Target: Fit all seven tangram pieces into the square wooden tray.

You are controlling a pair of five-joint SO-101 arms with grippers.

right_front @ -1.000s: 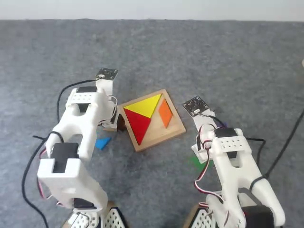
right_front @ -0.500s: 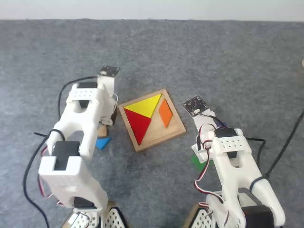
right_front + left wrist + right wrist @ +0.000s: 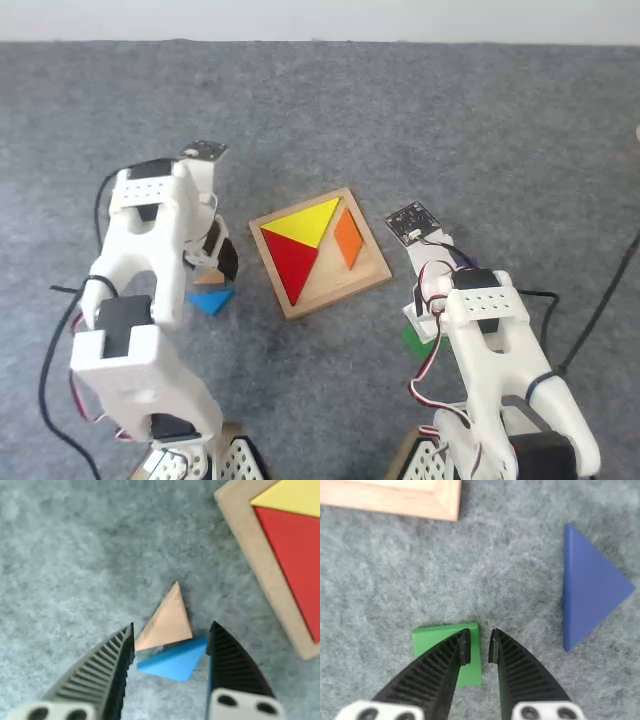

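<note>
The square wooden tray holds a yellow triangle, a red triangle and an orange parallelogram. Left of it on the carpet, a tan triangle lies touching a light blue triangle. My left gripper hangs open over these two, one finger on each side. My right gripper is shut with nothing in it, above the edge of a green square. A dark blue triangle lies beside it.
The tray's near right part is bare wood. Its corner lies a short way beyond the green square. Grey carpet spreads around everything, with open room behind the tray. The right arm's body covers the carpet right of the tray.
My left arm has swung left, away from the tray's left edge, and the tan triangle now lies uncovered beside the light blue one. The right arm has not moved.
</note>
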